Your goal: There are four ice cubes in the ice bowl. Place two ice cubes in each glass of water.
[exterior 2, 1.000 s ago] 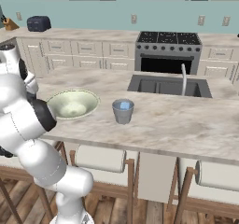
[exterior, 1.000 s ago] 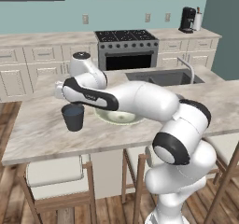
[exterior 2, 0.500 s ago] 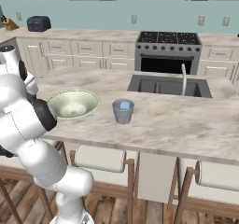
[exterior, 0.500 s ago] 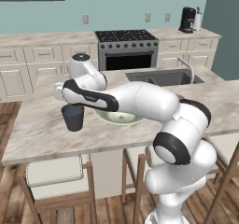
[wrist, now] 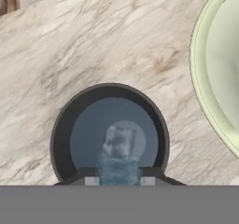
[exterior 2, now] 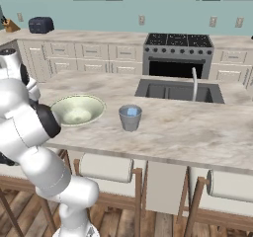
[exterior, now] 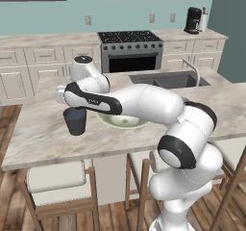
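The dark charcoal glass of water (exterior: pixel 75 121) stands on the island counter left of the ice bowl (exterior: pixel 121 122). My gripper (exterior: pixel 72 109) hangs just above the glass's rim. In the hand view, directly below me, the glass (wrist: pixel 60 139) has one ice cube (wrist: pixel 120 142) floating in its water. My gripper (wrist: pixel 119 180) is shut on a second pale-blue ice cube (wrist: pixel 118 171) over the glass's opening. The lighter grey glass (exterior 2: pixel 130 118) stands right of the ice bowl (exterior 2: pixel 77 108), with a pale-blue cube (exterior 2: pixel 132 111) showing at its top.
The marble island counter (exterior: pixel 43 134) has bar stools (exterior: pixel 55 177) along its near edge. A sink with a faucet (exterior 2: pixel 193 83) is set in the far side, beyond the grey glass. The bowl's rim (wrist: pixel 200 78) lies close to the dark glass.
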